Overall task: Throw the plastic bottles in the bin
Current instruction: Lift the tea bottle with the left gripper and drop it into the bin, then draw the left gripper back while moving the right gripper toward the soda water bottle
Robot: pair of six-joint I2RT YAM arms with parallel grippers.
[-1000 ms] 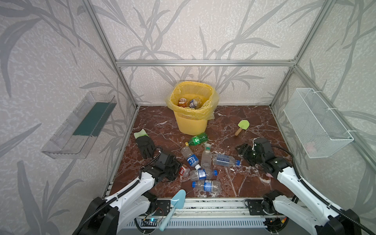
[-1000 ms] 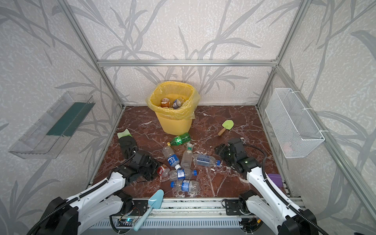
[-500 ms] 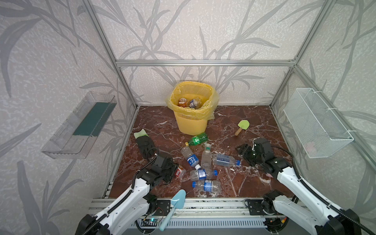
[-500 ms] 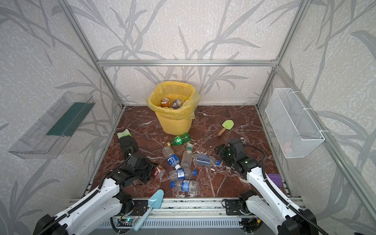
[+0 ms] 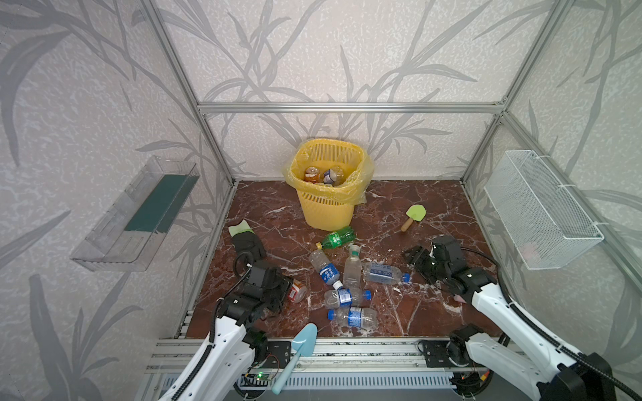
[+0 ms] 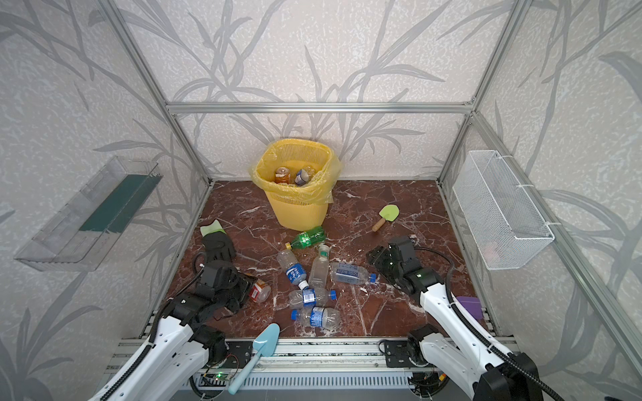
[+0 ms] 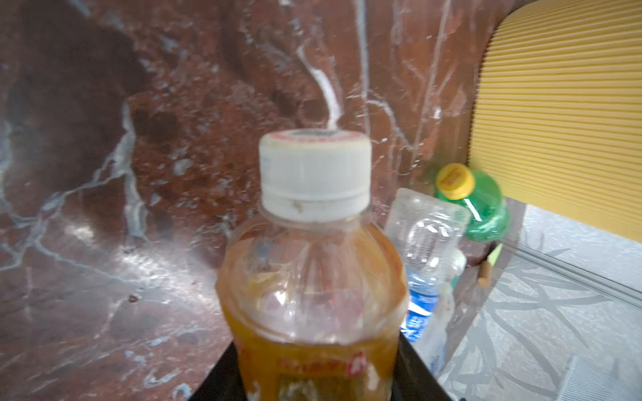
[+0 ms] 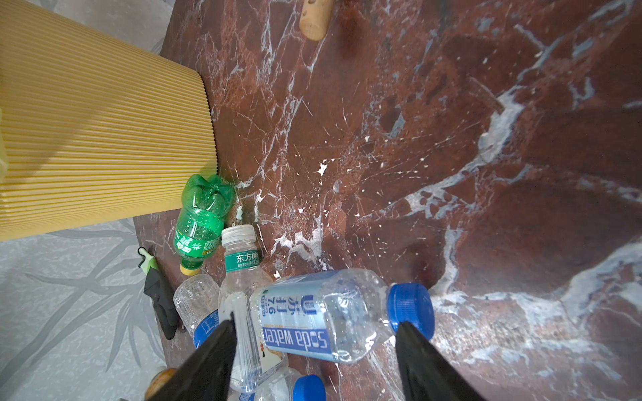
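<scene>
Mostly cut off in its wrist view, left gripper (image 5: 288,290) is clamped on orange bottle (image 7: 312,277) at 8 o'clock; jaws were wider a second ago. Right gripper (image 8: 316,323), jaws apart, sits near soda bottle (image 8: 323,312) at 3 o'clock. Bin (image 5: 326,208): 12 o'clock.

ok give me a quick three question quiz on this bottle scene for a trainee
1. True or false: the left gripper is shut on the orange-labelled bottle.
2. Multiple choice: what shows between the open fingers of the right gripper in its wrist view? A) the soda water bottle B) a red can C) a glass jar
3. Short answer: what colour is the bottle lying closest to the base of the bin?

Key: 1 true; 2 A; 3 green, the green bottle.
</scene>
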